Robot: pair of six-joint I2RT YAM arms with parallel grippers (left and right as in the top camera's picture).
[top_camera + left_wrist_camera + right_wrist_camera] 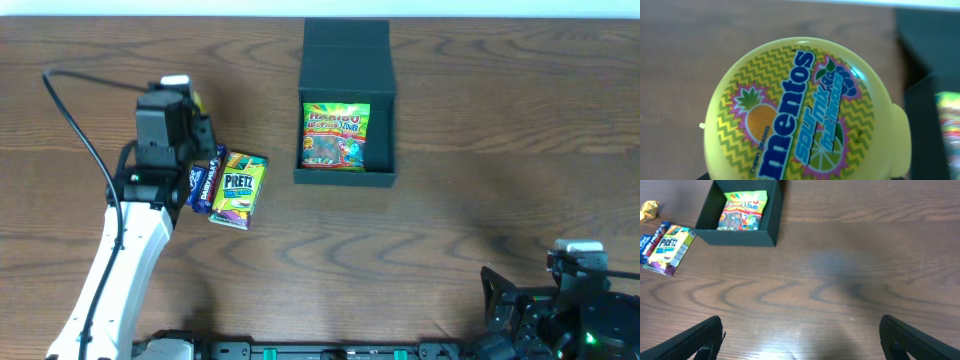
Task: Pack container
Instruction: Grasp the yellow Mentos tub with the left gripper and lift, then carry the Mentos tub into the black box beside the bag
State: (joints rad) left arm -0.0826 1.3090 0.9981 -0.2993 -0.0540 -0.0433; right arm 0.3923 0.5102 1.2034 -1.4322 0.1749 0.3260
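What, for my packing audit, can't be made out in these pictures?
- Fingers of the left gripper: left wrist view, covered by the Mentos tub it holds.
- Label of the blue packet: overhead, too small, partly under the left arm.
- Lid of the container: right wrist view, cut off by the top edge.

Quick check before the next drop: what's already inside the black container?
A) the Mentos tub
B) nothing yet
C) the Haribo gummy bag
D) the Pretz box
C: the Haribo gummy bag lies flat inside the container, while the Pretz box sits out on the table and the Mentos tub is outside the box too.
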